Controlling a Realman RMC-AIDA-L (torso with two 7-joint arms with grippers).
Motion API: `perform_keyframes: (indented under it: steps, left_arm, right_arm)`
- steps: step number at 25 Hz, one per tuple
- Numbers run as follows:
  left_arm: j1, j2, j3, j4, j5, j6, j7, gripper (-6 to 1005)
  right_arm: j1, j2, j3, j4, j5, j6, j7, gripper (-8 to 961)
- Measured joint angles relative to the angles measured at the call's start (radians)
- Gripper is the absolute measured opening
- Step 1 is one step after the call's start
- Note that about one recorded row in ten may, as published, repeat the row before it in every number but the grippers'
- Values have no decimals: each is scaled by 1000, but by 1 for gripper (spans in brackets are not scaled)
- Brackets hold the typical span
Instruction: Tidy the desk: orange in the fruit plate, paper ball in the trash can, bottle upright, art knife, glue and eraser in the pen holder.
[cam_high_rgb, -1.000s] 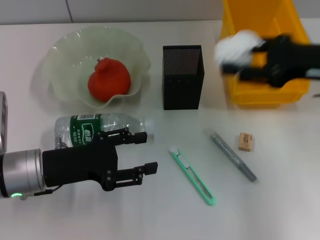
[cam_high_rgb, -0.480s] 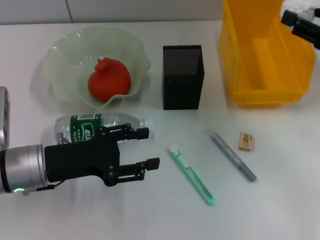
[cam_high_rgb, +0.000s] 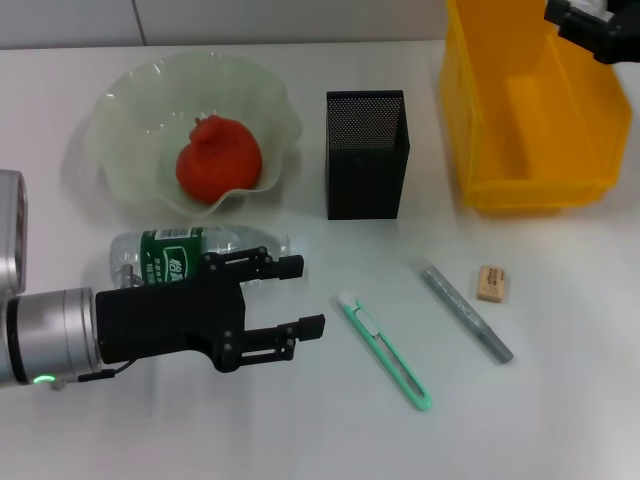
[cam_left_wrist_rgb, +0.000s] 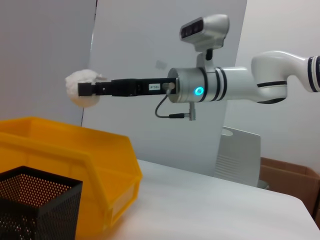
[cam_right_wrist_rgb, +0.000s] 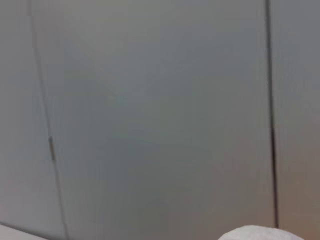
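Since a second ago the right gripper (cam_left_wrist_rgb: 86, 90) has carried the paper ball (cam_left_wrist_rgb: 81, 87) from over the trash can (cam_high_rgb: 530, 110) to the far right corner of the head view, where only its black tip shows at about 1 o'clock. From the left wrist view that arm stretches out level, its fingers clamped on the one white paper ball, held high above the single yellow bin's rim. One black mesh pen holder (cam_high_rgb: 366, 154) stands just left of the bin. Toward 10 o'clock on the desk (cam_high_rgb: 560, 400), one orange (cam_high_rgb: 218, 159) sits inside the one pale-green fruit plate (cam_high_rgb: 130, 110). Below the plate, one bottle (cam_high_rgb: 175, 255) lies on its side. The left gripper (cam_high_rgb: 298, 297) reaches in horizontally from 8 o'clock, fingers spread apart and holding nothing, partly covering the bottle. At 6 o'clock lies one mint-green art knife (cam_high_rgb: 385, 350); right of it, one grey glue (cam_high_rgb: 465, 310) stick, slanted alike; just beyond, one tan eraser (cam_high_rgb: 491, 283), apart from the stick.
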Motion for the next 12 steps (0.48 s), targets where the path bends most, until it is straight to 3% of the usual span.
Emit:
perform_keyframes:
  steps: [12]
  left_arm:
    - [6,0,1,-2,0,1,-1,710]
  right_arm:
    - [2,1,-14,13,-2,24,-5,659]
